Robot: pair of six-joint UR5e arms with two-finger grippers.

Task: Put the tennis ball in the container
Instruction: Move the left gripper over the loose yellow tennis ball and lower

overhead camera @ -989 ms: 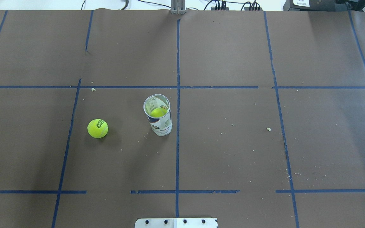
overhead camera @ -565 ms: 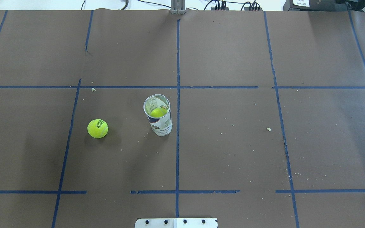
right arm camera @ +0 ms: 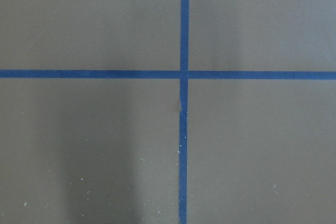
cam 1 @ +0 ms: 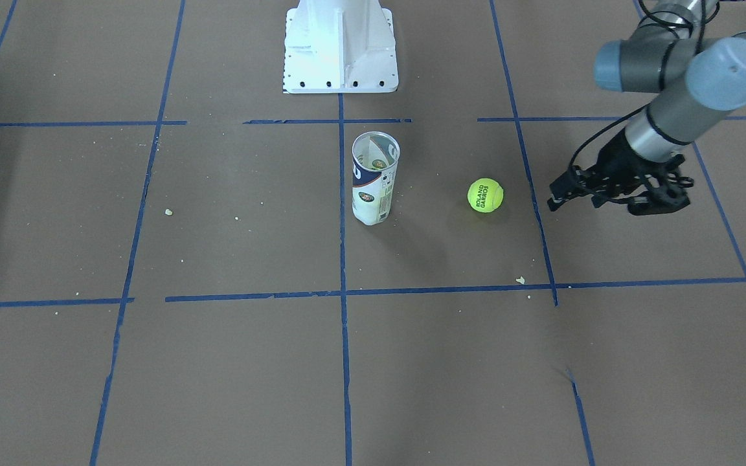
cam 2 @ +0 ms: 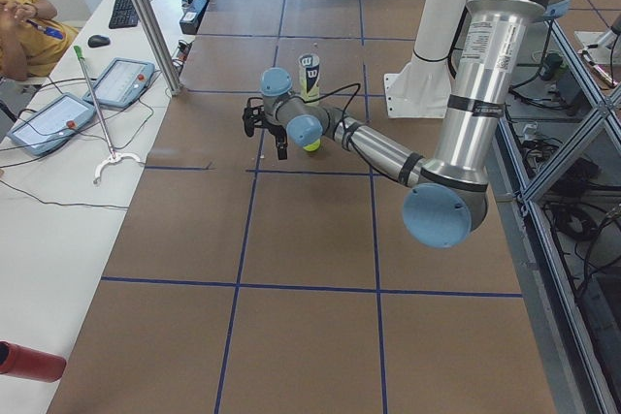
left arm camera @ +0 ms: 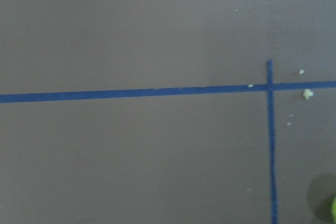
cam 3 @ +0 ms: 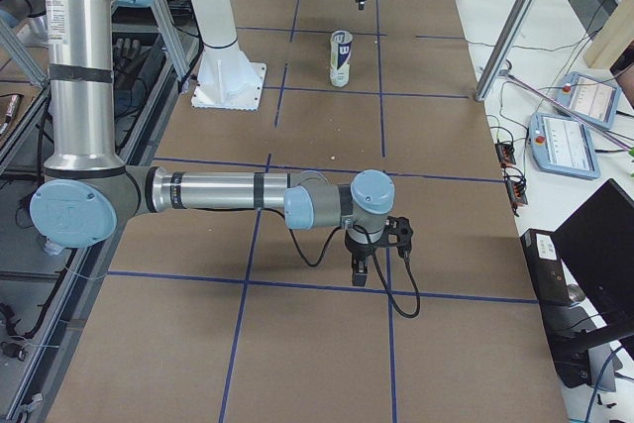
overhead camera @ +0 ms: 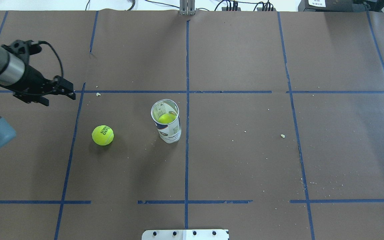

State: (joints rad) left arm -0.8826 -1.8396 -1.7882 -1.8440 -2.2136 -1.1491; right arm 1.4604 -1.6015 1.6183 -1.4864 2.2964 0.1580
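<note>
The tennis ball (overhead camera: 102, 135) (cam 1: 485, 195), neon yellow-green with dark lettering, lies on the brown table left of the container. The container (overhead camera: 167, 123) (cam 1: 375, 181), a clear tube with a white and navy label, stands upright with a second yellow ball (overhead camera: 166, 118) inside it. My left gripper (overhead camera: 73, 92) (cam 1: 555, 194) hovers open and empty, up and to the left of the loose ball and well apart from it. The left wrist view catches only a sliver of the ball (left arm camera: 334, 208). My right gripper (cam 3: 359, 269) shows only in the exterior right view, far from both; it is empty, but I cannot tell whether it is open or closed.
The white pedestal base (cam 1: 339, 45) (overhead camera: 185, 234) stands at the robot's edge of the table. Blue tape lines (overhead camera: 187, 100) grid the brown paper, with small crumbs (overhead camera: 282, 135) scattered about. Operators' desks with tablets (cam 2: 49, 123) run along the far side.
My left arm has come into the overhead view from the left; earlier no arm showed there. The ball and the tube have not moved.
</note>
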